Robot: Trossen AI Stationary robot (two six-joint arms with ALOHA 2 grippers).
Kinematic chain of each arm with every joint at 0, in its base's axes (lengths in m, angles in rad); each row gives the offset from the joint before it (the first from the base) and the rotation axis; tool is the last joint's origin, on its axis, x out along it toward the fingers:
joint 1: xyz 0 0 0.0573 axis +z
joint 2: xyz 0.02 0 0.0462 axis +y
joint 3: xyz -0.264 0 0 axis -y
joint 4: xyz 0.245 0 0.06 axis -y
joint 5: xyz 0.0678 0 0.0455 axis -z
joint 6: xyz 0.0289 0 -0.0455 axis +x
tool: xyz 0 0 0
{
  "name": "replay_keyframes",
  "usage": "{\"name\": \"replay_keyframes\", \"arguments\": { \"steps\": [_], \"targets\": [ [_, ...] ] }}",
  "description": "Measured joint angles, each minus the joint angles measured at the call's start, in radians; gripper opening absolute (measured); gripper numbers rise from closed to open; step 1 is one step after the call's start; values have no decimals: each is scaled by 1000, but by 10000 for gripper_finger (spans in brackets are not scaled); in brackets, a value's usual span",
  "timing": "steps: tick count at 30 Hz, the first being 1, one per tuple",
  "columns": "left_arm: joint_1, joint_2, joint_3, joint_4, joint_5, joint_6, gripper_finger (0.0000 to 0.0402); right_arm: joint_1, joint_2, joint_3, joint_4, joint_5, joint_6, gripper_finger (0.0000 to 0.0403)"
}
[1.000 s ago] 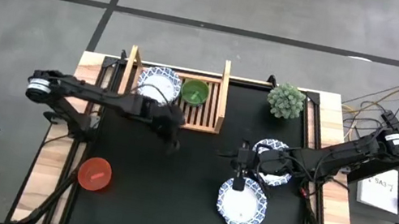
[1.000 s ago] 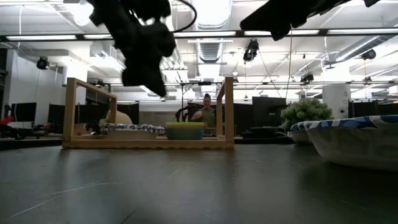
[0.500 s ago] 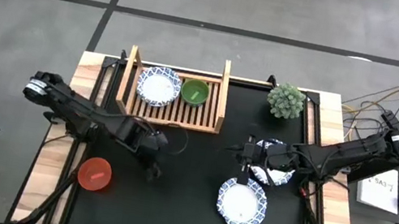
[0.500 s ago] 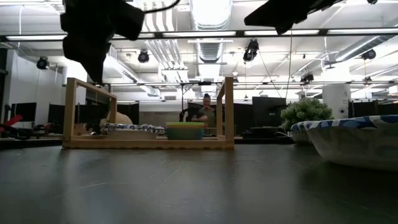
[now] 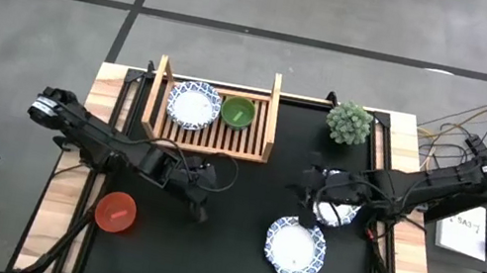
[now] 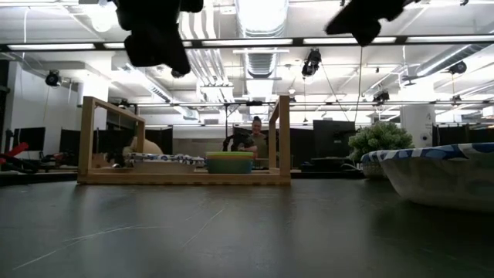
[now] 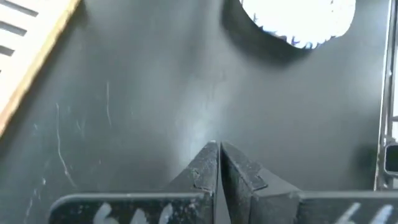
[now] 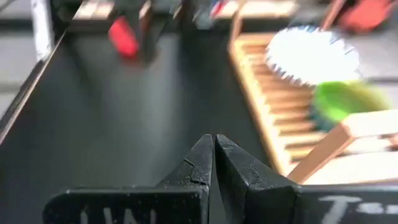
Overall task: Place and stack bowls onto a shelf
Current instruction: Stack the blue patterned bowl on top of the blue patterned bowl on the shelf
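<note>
The wooden shelf (image 5: 212, 116) stands at the table's far side, holding one white blue-rimmed bowl (image 5: 193, 105) and the green bowl (image 5: 237, 111) side by side. Two more white bowls rest on the black mat at the right, one (image 5: 295, 248) near and one (image 5: 336, 208) partly under my right arm. The red bowl (image 5: 115, 212) sits at the near left. My left gripper (image 5: 200, 212) hovers shut over bare mat between the red bowl and the near white bowl (image 7: 298, 22). My right gripper (image 5: 311, 182) is shut above the mat beside the farther white bowl. A blue bowl shows beneath the green bowl; no pink bowl is in view.
A small green plant (image 5: 349, 123) stands at the far right, next to the shelf. The mat's middle (image 5: 251, 208) between the two arms is bare. In the low view a person (image 6: 256, 139) sits in the room behind the shelf (image 6: 185, 176).
My left gripper has swung from just in front of the shelf toward the table's near edge, ending over the mat to the right of the red bowl. My right gripper has drawn back from above the near white bowl toward the far edge. The bowls have stayed put.
</note>
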Motion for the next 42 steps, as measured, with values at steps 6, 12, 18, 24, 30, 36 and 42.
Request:
{"name": "replay_keyframes", "arguments": {
  "steps": [6, 12, 18, 24, 30, 36, 42],
  "targets": [
    [0, 0, 0, 8, -62, 4, 10, 2, 72, 117, -378, -98, 114, 9],
    [0, 0, -1, 8, -95, 8, 63, 3, 163, 147, -565, -228, 169, 55],
    [0, 0, -1, 6, -142, 25, 129, 7, 270, 120, -564, -264, 127, 144],
    [0, 0, -1, 6, -163, 40, 173, 7, 395, 119, -520, -264, 65, 197],
    [0, 0, -2, 6, -164, 56, 185, -4, 489, 118, -496, -264, 53, 182],
    [0, 0, -3, 15, -165, 87, 185, -29, 533, 120, -444, -268, 54, 96],
    [0, 0, -8, 67, -165, 100, 185, -45, 535, 153, -416, -267, 44, 17]
  ]
}}
